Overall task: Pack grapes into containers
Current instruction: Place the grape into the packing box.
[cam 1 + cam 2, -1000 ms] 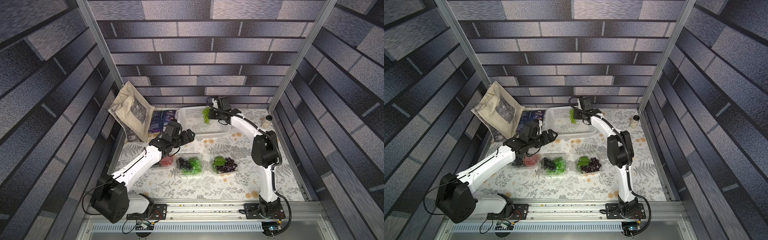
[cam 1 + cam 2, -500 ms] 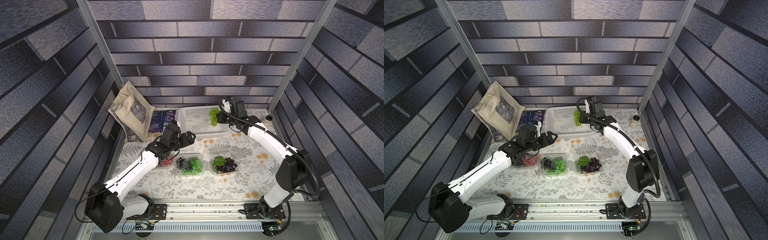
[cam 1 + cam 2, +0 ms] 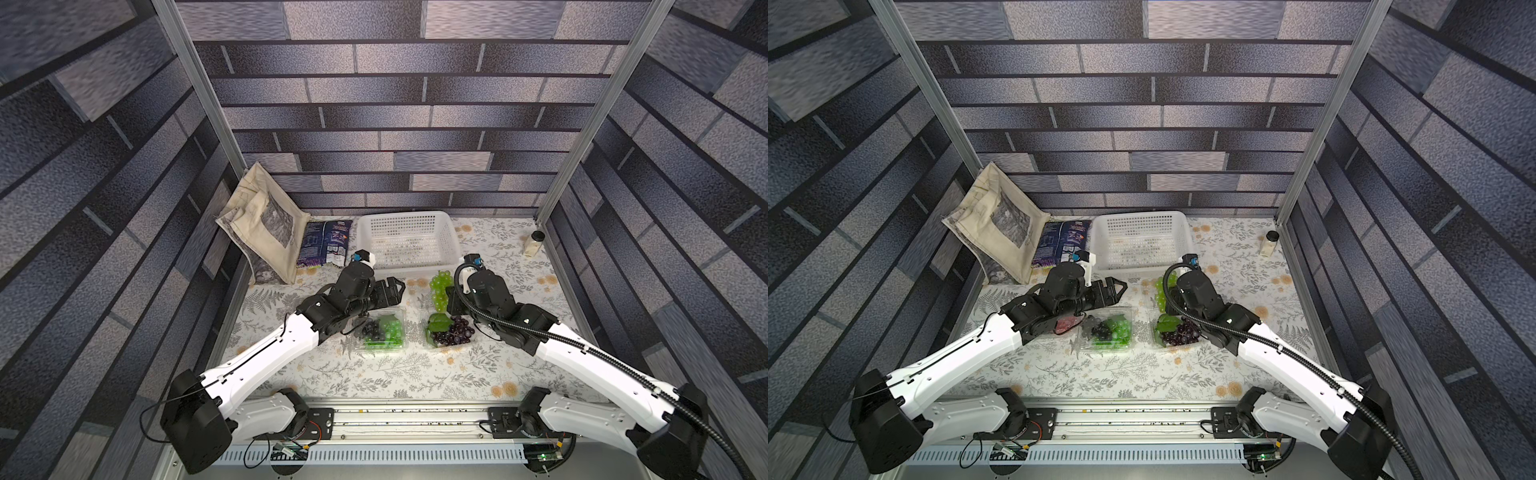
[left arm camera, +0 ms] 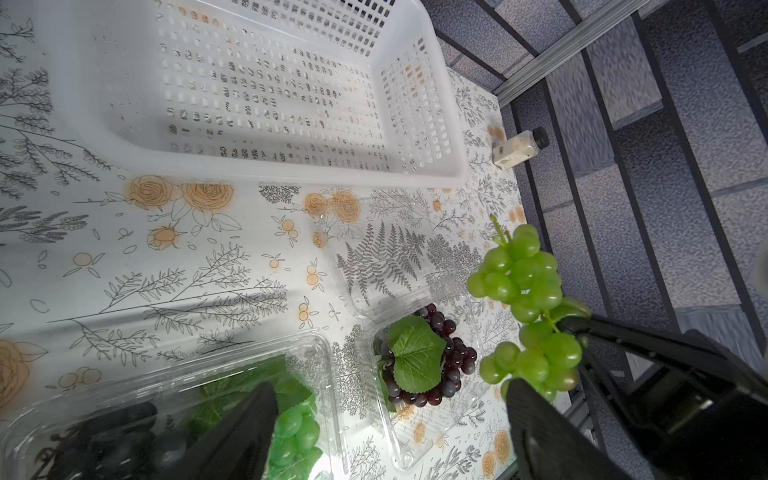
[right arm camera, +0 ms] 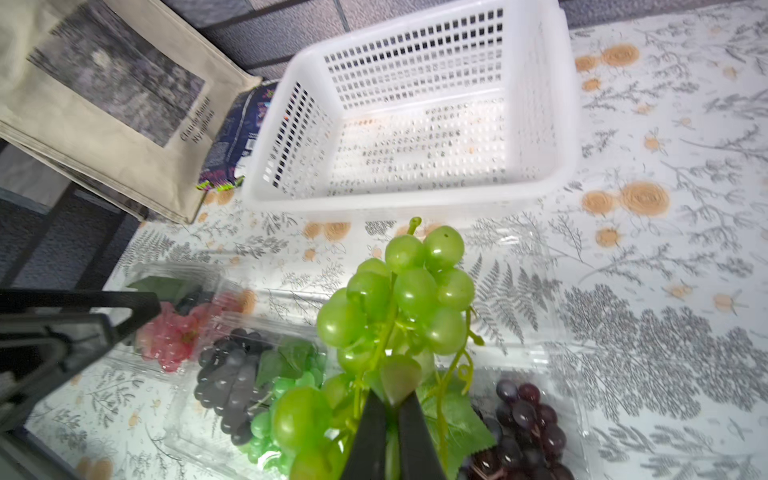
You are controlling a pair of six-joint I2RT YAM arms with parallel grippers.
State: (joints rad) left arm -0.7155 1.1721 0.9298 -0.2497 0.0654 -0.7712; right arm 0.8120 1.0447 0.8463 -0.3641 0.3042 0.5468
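- Right gripper (image 5: 388, 432) pinched tight on the stem of the pale green grape bunch (image 5: 399, 299); bunch is off the table, between white basket (image 3: 409, 216) and right container (image 4: 409, 446).
- Right container: lid open, dark purple grapes (image 4: 449, 361) with a leaf inside.
- Left gripper (image 3: 394, 289) spread wide with nothing in it, over middle container (image 4: 330, 386) of black grapes (image 5: 232, 374) and bright green grapes (image 4: 295, 419).
- Red grapes (image 5: 174, 332) in left container (image 5: 137, 270), partly under left arm.
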